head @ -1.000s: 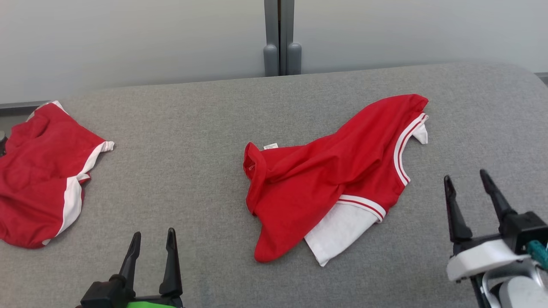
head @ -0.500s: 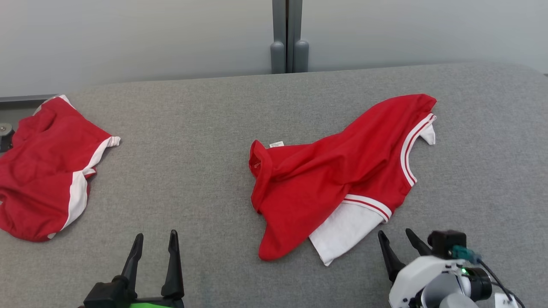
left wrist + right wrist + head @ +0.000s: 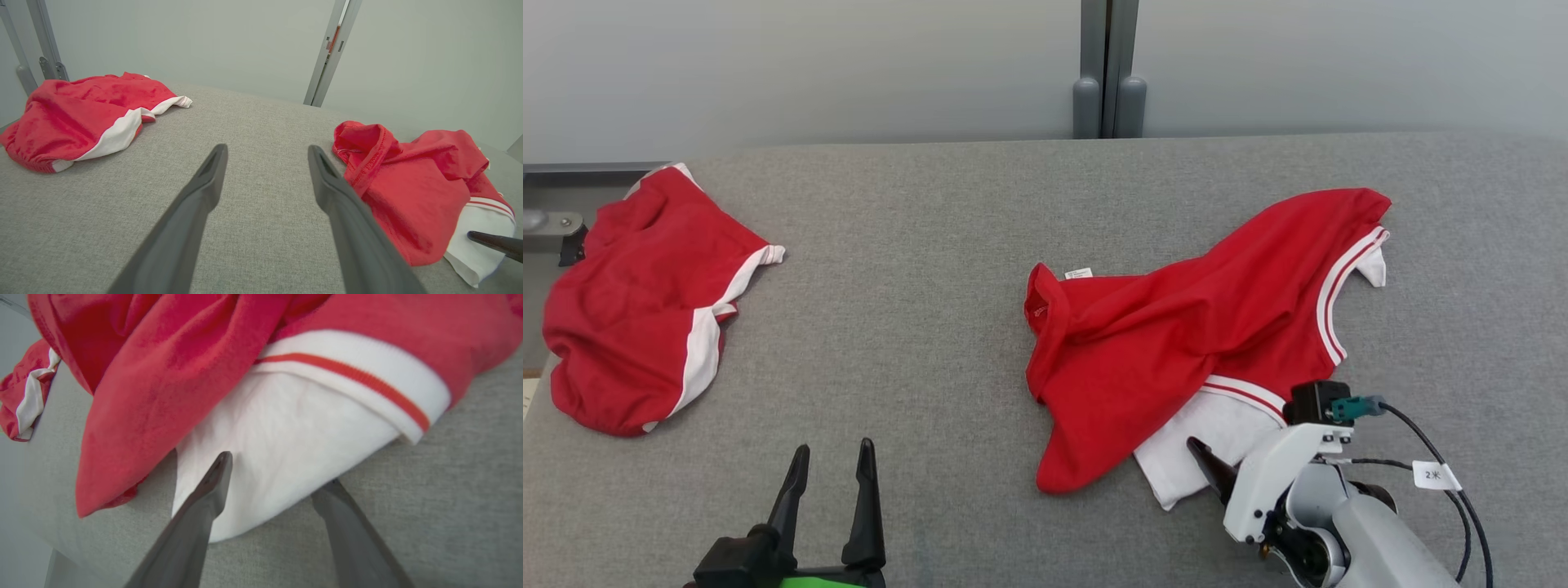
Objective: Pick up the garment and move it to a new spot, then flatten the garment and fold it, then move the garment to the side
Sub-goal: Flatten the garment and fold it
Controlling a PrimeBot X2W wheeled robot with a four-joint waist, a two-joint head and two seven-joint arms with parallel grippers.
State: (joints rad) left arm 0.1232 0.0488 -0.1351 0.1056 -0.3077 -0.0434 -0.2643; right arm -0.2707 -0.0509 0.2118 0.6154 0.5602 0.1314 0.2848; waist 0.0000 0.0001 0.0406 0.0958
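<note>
**Item 1. Second red garment** (image 3: pixel 637 302), with a white side panel. It is crumpled and lies well to the left of the left gripper and beyond it. It is not engaged. Its apparent drift over the last second comes from the head camera's swing, not from any move of the cloth.

**Item 2. Left gripper** (image 3: pixel 835 447). The fingers are spread wide over the bare grey table (image 3: pixel 915 245) with nothing between them. Its posture is unchanged from a second ago. The garment lies ahead of its fingertips and off to their right.

**Item 3. Garment** (image 3: pixel 1176 335), the task's piece. This is a red shirt with white striped trim, rumpled and partly doubled over itself, resting on the table. Its white sleeve (image 3: pixel 286 424) pokes out from under the red cloth, directly at the right gripper's fingertips.

**Item 4. Right gripper** (image 3: pixel 278 470).
- **Change:** a second ago it stood well off to the garment's right with its fingers raised. It has since swung in and dipped to the sleeve's near corner.
- **Fingers:** they are apart. One tip is over the white cloth, and the other is at the hem where the cloth meets the table. Nothing is clamped yet.

**Assessment.** The pick-up appears to be at the point of grasp. The garment is not lifted, and the moving, flattening and folding are all outstanding. Closing here would probably take the sleeve alone, so the shirt's body would likely trail on the lift.
</note>
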